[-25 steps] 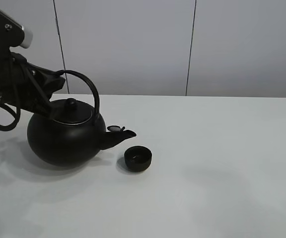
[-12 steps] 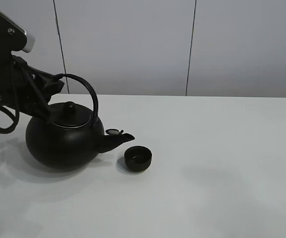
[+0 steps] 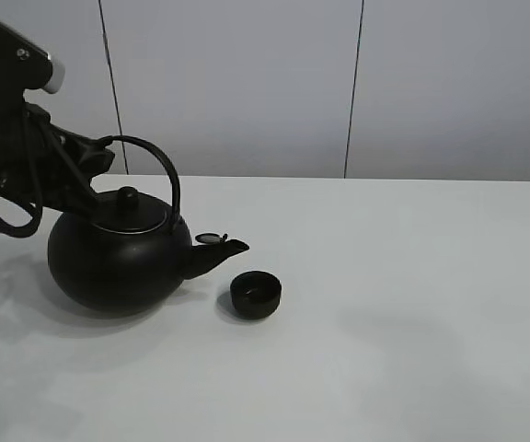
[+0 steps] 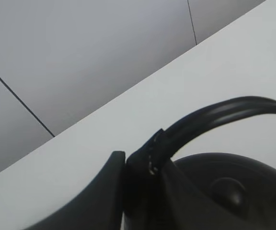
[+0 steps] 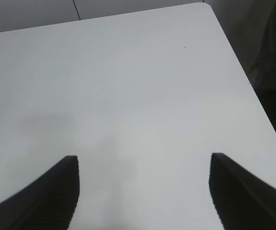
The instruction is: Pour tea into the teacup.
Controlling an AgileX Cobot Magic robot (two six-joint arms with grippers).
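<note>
The teacup [image 3: 256,295] stands upright on the white table [image 3: 412,304], left of the middle and toward the near side, with bare surface all round it. What is inside it is too dark to tell. Just to its left is the big round black kettle [image 3: 118,262], its lid knob [image 3: 129,195] on top and its spout [image 3: 219,250] pointing right, the tip a little above and to the left of the cup without touching it. Whether the kettle's base rests on the table cannot be told. The left claw [image 3: 105,153] reaches in from the far left and is clenched on the kettle's arched handle [image 3: 159,166]; the left wrist view shows the dark fingers [image 4: 104,187] closed around the handle's lower end beside the lid. The right claw [image 5: 143,189] hangs over a bare stretch of the table near its right edge, fingers spread wide, grasping nothing. A pale panelled wall [image 3: 247,83] stands behind the table.
</note>
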